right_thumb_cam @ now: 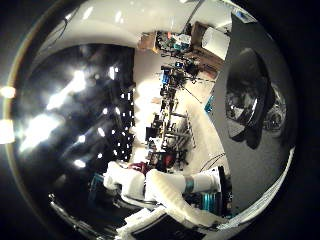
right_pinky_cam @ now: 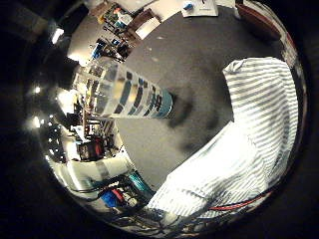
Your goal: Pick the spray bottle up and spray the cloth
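Nearest the lens in the little finger side view was a clear plastic spray bottle with a teal and dark checked label (right_pinky_cam: 124,93), running from left-center of frame toward center. It stood on a dark grey table top (right_pinky_cam: 189,55), base down on the surface, and looked upright, though lens distortion made that uncertain. Its head and trigger were not resolved.

A white cloth with thin grey stripes (right_pinky_cam: 249,149) lay crumpled on the same table, filling the right and lower-right of that frame. Bottle and cloth sat near each other but apart, w/ bare table between them. Dark blotches on the table beside the bottle base read as shadows; cannot tell if any were wet marks.

Thumb side view: a dark rounded object w/ shiny highlights (right_thumb_cam: 250,95) sat on the grey table at right of frame; could not be identified. White robot arm segments w/ a teal band (right_thumb_cam: 175,187) occupied the lower center.

Hand: no fingers clearly visible in either view, so finger state cannot be told. Nothing showed fingers wrapped round the bottle.

Task status (judgement): approx. at the start. Bottle appeared not yet picked up and the cloth showed no visible spray. Remaining: close on the bottle, lift, aim the nozzle at the cloth, press the trigger.
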You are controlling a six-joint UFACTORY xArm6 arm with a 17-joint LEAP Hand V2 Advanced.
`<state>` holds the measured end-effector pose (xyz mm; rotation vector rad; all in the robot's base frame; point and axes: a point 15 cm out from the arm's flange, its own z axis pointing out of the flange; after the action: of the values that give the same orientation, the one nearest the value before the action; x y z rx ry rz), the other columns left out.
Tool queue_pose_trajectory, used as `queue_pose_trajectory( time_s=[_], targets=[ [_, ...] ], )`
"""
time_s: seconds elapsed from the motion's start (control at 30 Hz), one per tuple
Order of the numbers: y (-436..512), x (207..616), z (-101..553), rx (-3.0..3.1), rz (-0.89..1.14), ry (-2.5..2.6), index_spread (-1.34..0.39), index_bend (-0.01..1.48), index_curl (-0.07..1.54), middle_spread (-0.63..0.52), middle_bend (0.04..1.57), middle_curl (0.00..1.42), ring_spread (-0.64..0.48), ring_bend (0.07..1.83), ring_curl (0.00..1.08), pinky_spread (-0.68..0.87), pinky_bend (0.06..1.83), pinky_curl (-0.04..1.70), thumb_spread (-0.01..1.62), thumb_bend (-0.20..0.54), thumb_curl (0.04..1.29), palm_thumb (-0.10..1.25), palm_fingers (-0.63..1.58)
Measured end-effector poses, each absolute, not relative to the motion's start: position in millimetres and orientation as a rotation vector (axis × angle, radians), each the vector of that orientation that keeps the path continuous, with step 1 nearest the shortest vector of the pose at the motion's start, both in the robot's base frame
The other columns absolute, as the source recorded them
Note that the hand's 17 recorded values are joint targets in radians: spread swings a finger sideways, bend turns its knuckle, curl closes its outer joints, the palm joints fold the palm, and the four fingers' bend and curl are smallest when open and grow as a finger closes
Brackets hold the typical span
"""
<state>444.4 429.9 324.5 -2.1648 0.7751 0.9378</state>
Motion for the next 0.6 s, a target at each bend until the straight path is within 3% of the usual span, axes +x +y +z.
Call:
queue_pose_trajectory(
  time_s=[0.6],
  targets=[
    [334.7,459.9,414.1,-2.161,0.758,0.809,-0.27,0.16,0.23,0.24,0.17,0.24,0.28,0.23,0.25,0.46,0.45,0.31,1.05,-0.019,0.29,0.52,-0.04]
  ],
)
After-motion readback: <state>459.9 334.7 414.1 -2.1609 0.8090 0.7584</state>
